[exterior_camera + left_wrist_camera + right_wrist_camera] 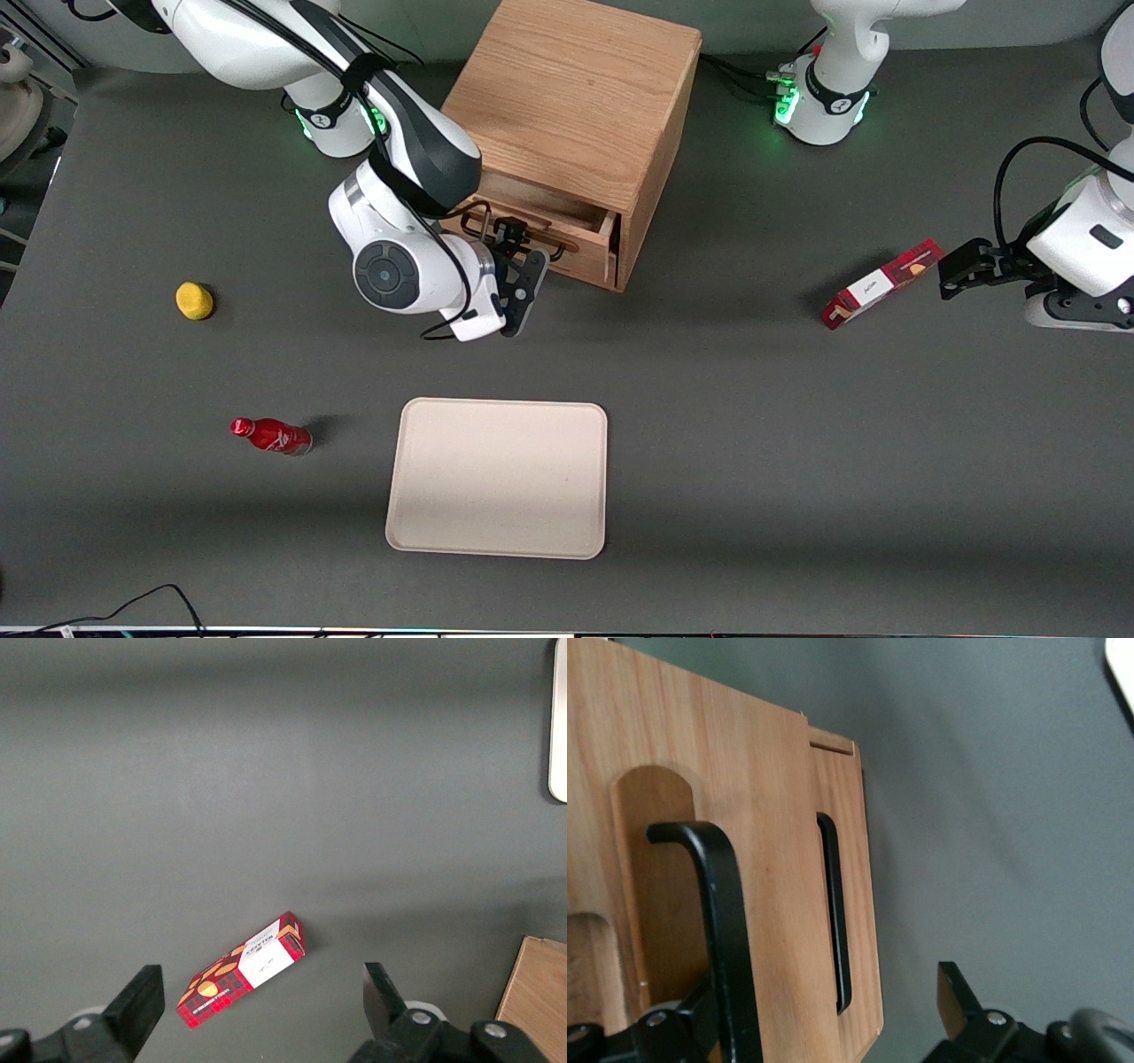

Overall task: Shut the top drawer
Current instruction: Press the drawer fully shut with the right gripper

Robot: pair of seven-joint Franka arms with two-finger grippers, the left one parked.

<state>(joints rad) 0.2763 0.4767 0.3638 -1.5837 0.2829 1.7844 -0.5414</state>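
Pincer (524,285) at oak top drawer (567,232)

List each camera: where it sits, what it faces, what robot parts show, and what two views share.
Front view: high over the table, looking down at both arms, the cabinet, the open top drawer, the gripper in front of it.
Left wrist view: faces the table and a red box.
Right wrist view: close on the top drawer's front, both fingers showing.
Shared: front and left wrist views both show the red box.

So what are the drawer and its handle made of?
The top drawer looks like light oak wood, matte, with visible grain lines. Its handle looks like black metal wire, smooth with a slight sheen, though it could be coated. The end effector sits at the drawer's front.
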